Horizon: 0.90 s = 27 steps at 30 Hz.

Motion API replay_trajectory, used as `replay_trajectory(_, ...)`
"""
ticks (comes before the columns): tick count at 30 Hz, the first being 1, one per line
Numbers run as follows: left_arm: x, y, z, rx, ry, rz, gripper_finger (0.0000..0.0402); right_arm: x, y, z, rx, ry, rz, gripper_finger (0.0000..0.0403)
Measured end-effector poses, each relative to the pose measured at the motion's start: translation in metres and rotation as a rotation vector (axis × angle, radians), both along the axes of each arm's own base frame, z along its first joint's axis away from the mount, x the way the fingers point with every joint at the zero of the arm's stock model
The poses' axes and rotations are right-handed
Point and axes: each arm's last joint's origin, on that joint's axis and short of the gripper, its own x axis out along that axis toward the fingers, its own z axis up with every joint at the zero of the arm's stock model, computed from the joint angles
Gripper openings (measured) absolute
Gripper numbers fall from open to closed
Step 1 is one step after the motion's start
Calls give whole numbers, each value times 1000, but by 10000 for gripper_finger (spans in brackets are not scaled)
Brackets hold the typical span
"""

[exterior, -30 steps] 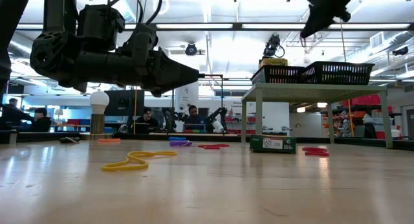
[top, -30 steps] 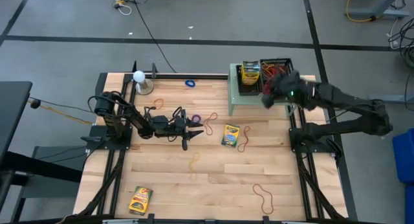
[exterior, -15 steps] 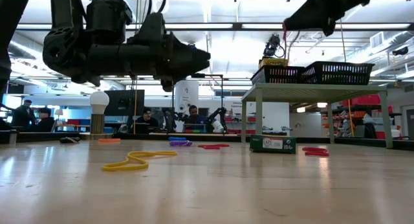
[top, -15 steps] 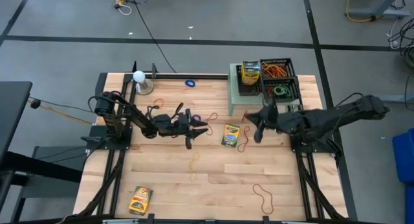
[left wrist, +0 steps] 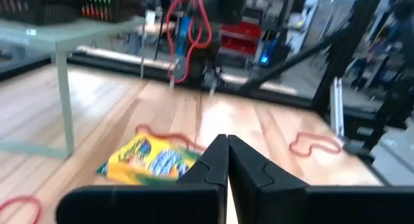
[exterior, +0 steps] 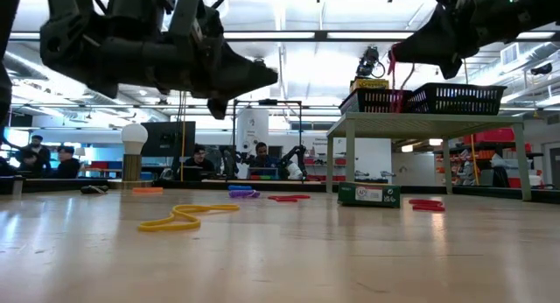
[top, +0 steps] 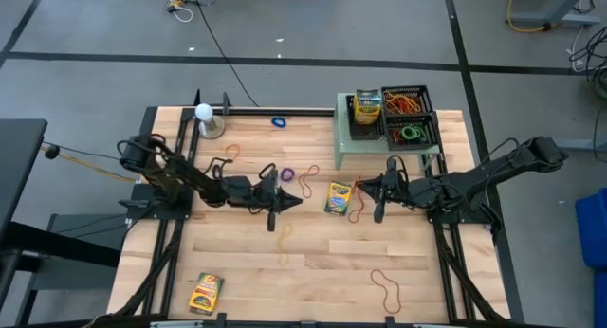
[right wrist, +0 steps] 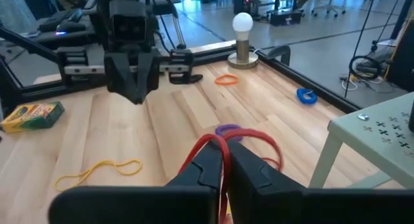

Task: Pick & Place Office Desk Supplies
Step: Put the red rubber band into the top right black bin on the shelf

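My right gripper [top: 361, 188] hovers just right of a crayon box [top: 339, 197] lying flat on the table, and is shut on a red rubber band [right wrist: 223, 141]. My left gripper [top: 296, 201] hangs above mid-table, shut with nothing in it, pointing at that box [left wrist: 152, 160]. Loose bands lie flat on the wood: yellow [top: 284, 238], purple [top: 287, 173], red [top: 309, 181], orange [top: 232, 153], blue [top: 278, 121] and another red [top: 384, 288]. A second crayon box [top: 206, 290] lies near the front left. My right gripper pinches the red rubber band between its two fingers, one stretch of the loop [right wrist: 218, 146] caught at the fingertips. The fingers lie about level and point toward the table's left. The band [left wrist: 187, 36] dangles slack below them, clear of the table.
Three black baskets [top: 410, 115] with bands and crayon boxes stand on a pale green stand [top: 343, 143] at the back right. A white ball on a small stand [top: 204, 115] sits at the back left. People sit in the room beyond the far edge [exterior: 199, 160].
My right gripper has come from beside the baskets down toward the near and left, to just right of the crayon box, carrying the red band. My left gripper has shut on nothing and shifted slightly toward the near edge.
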Motion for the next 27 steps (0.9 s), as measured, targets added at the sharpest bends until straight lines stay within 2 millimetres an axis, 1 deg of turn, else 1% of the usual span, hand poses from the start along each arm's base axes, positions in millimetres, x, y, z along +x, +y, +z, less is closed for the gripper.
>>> replay_trajectory(6,-5,-9,2,4,73,14,15,0,0,0,-4,2,1,22)
replay_trajectory(11,-7,-18,2,-10,75,33,14,0,0,0,-5,4,2,22)
replay_trajectory(16,-10,-25,-1,21,99,65,14,0,0,0,-4,4,2,23)
replay_trajectory(27,-13,-36,-4,36,136,29,14,0,0,1,-2,-6,2,23)
